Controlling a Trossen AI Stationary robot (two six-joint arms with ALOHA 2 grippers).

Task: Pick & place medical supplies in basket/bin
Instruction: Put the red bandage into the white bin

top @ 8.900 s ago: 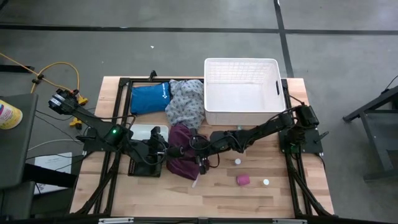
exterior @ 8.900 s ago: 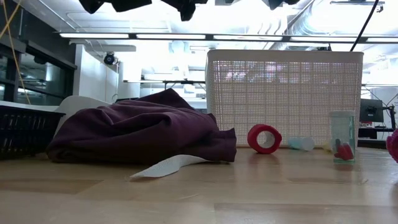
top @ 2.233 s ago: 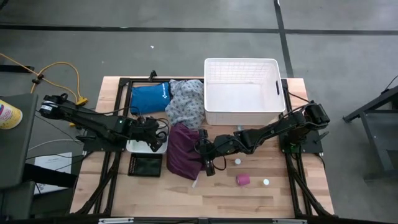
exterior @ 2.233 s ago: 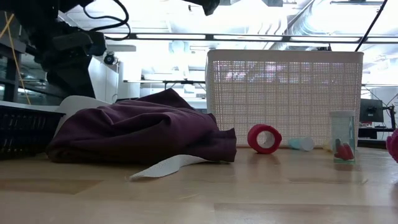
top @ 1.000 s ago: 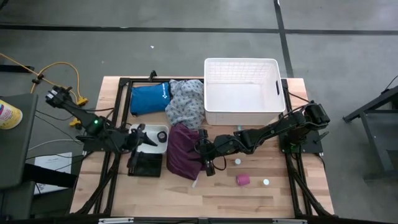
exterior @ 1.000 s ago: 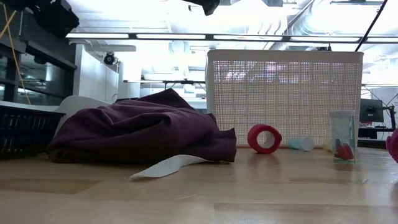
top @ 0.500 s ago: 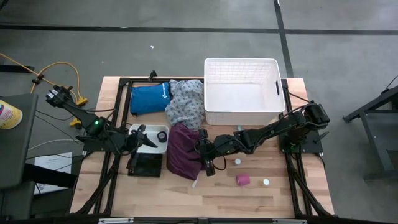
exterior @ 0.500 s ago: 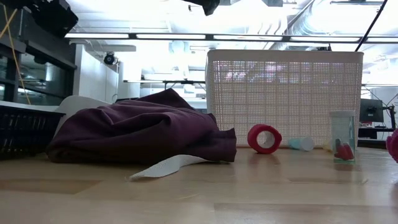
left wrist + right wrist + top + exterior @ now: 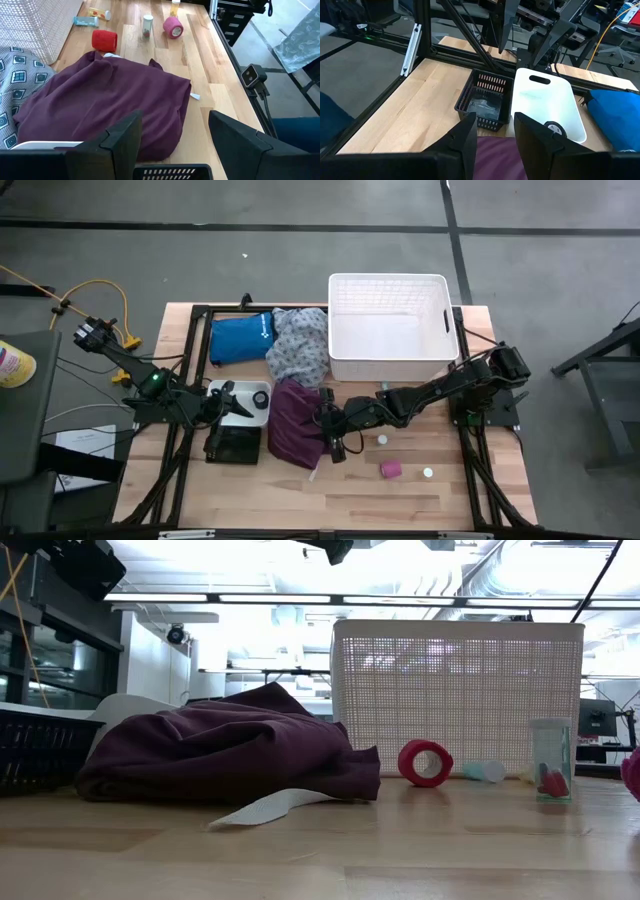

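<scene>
A maroon cloth (image 9: pixel 292 432) lies bunched on the wooden table, and a grey-patterned cloth (image 9: pixel 300 345) lies behind it. The large white lattice basket (image 9: pixel 390 330) stands at the far right. A red roll (image 9: pixel 104 40), a vial (image 9: pixel 147 25), a pink roll (image 9: pixel 390 469) and small white round pieces (image 9: pixel 428 473) lie to the right of the maroon cloth. My left gripper (image 9: pixel 175 140) hangs open above the small white tray (image 9: pixel 240 405) and the black mesh crate (image 9: pixel 233 445). My right gripper (image 9: pixel 492 135) hangs open in the air above the maroon cloth's right edge.
A blue pouch (image 9: pixel 240 338) lies at the far left beside the grey-patterned cloth. A black-and-white round piece (image 9: pixel 553 128) sits in the white tray. A white paper strip (image 9: pixel 265 808) sticks out from under the maroon cloth. Bare wood runs along the near edge.
</scene>
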